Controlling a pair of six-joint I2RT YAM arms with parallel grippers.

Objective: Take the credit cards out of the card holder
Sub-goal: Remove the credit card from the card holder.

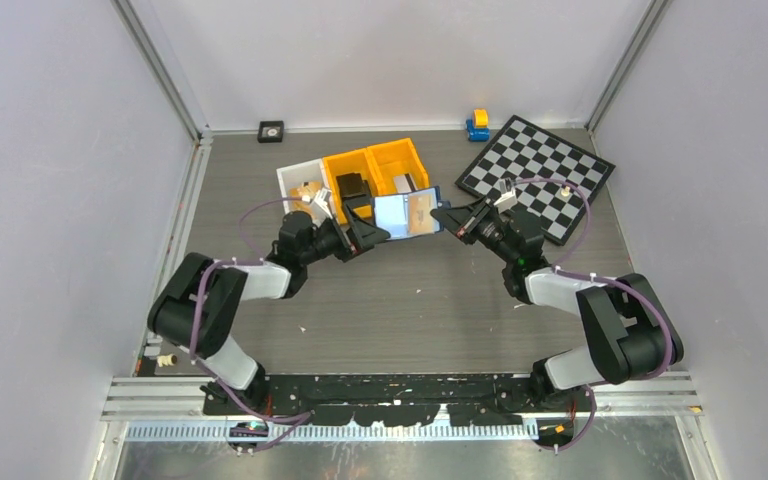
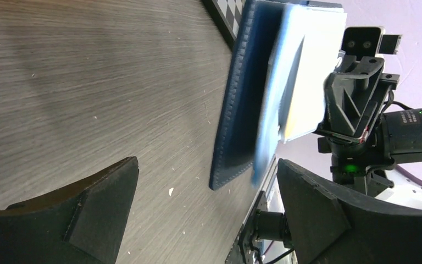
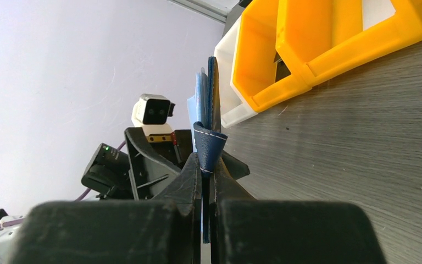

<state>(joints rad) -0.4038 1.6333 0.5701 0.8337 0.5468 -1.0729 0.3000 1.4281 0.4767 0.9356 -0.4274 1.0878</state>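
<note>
Where arms [image 1: 260, 280] converge, right gripper [image 1: 447, 216] pinches card holder [image 1: 407, 212], seemingly aloft.

— What encloses the table [image 1: 410, 320]?
— Pale lilac walls [image 1: 50, 150] on three sides, aluminium rails [image 1: 163, 70] in the far corners.
— And beneath the left gripper [image 2: 206, 165]?
— Dark grey wood grain, evenly lit, flecked with pale crumbs [image 2: 170, 191].

Orange bins [image 1: 375, 168], white bin [image 1: 298, 180] alongside, on far tabletop [image 1: 410, 320]; black block [image 1: 352, 187] in one orange bin. Chessboard [image 1: 537, 175] right; blue-yellow toy [image 1: 478, 125] beside it.
</note>
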